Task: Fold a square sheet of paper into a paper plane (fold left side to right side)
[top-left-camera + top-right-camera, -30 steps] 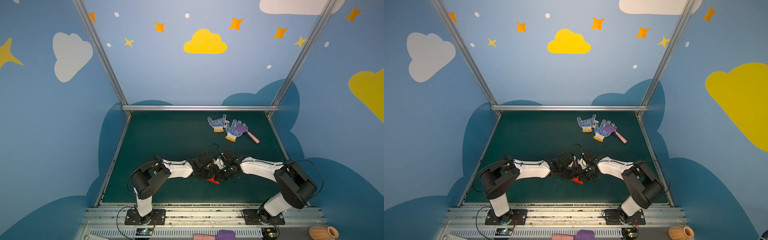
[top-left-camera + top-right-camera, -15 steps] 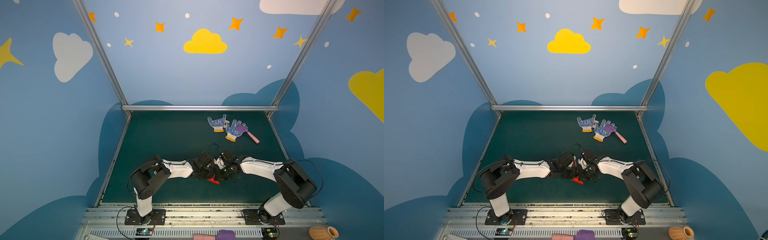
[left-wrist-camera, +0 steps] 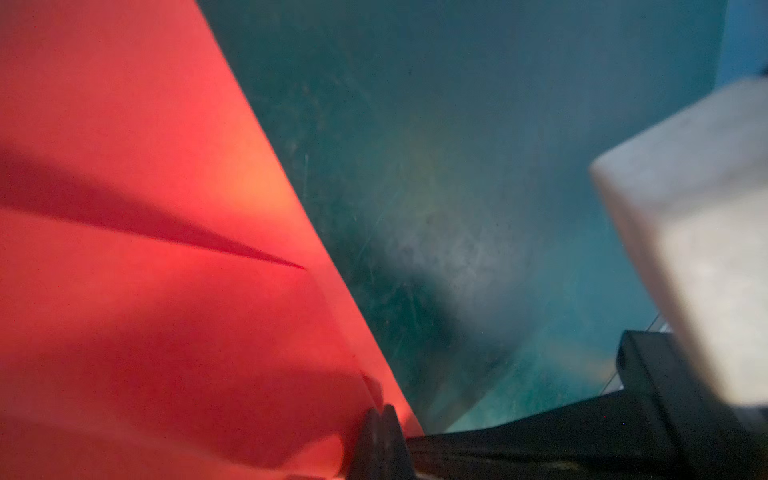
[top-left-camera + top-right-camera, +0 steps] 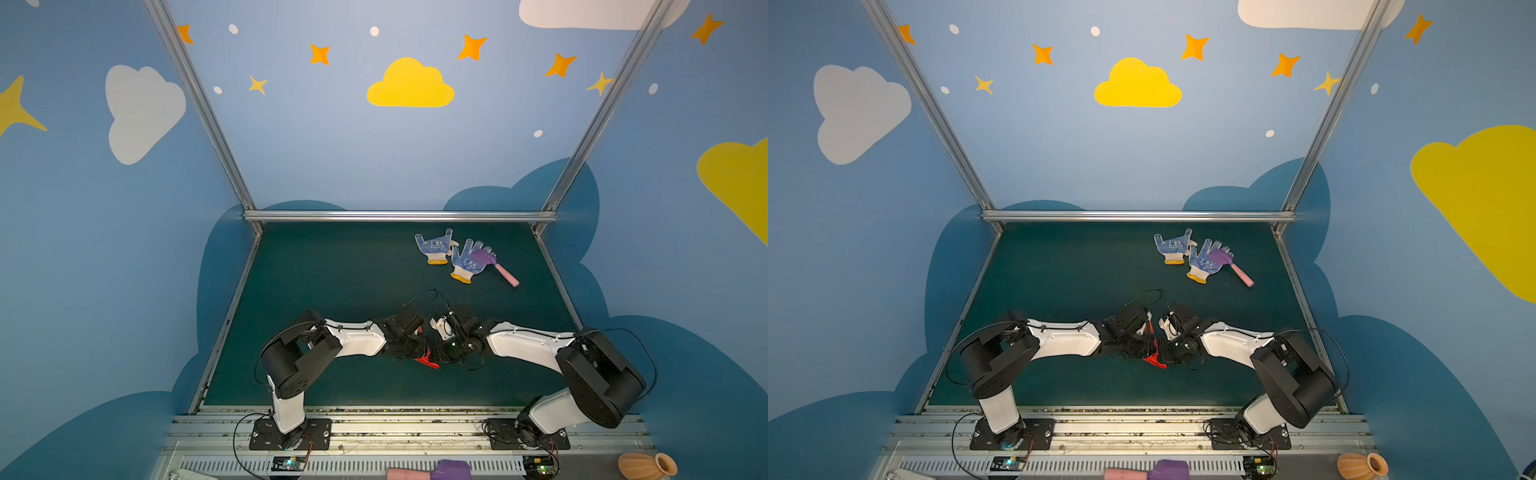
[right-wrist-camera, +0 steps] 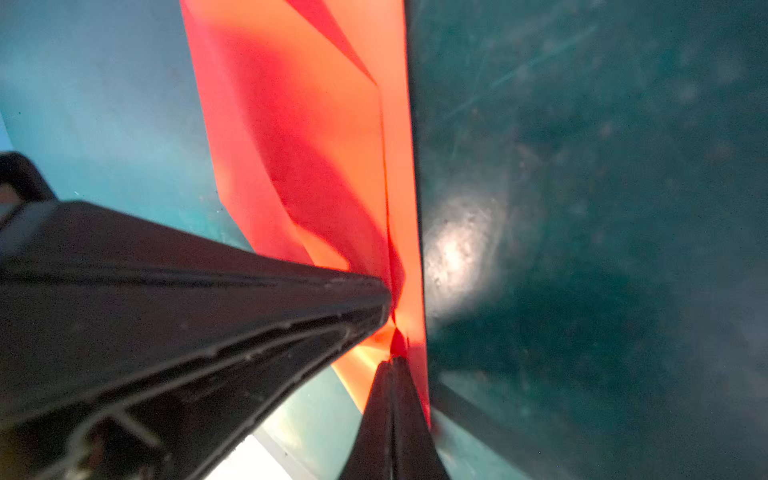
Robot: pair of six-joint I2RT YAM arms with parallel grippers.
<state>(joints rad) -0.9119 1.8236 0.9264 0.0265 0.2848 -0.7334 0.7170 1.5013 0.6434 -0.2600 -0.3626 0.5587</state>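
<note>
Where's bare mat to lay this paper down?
Free on the dark green mat: the left stretch along the side rail, the near strip by the front rail. Crowded: far right, blue-dotted white gloves and purple-pink toy hammer; centre, around the folded red paper.

On green table (image 4: 332,282), right of centre: blue-dotted white gloves (image 4: 434,250) side by side, purple-and-pink toy hammer (image 4: 498,267) overlapping one. Lower right corner: orange vase (image 4: 646,466) on its side.

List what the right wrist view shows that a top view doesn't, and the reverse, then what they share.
Only the right wrist view: creases in the red paper, with the right tool and left tool shut on it. Only a top view: gloves, toy hammer, vase. Shared: the paper and the green mat.
</note>
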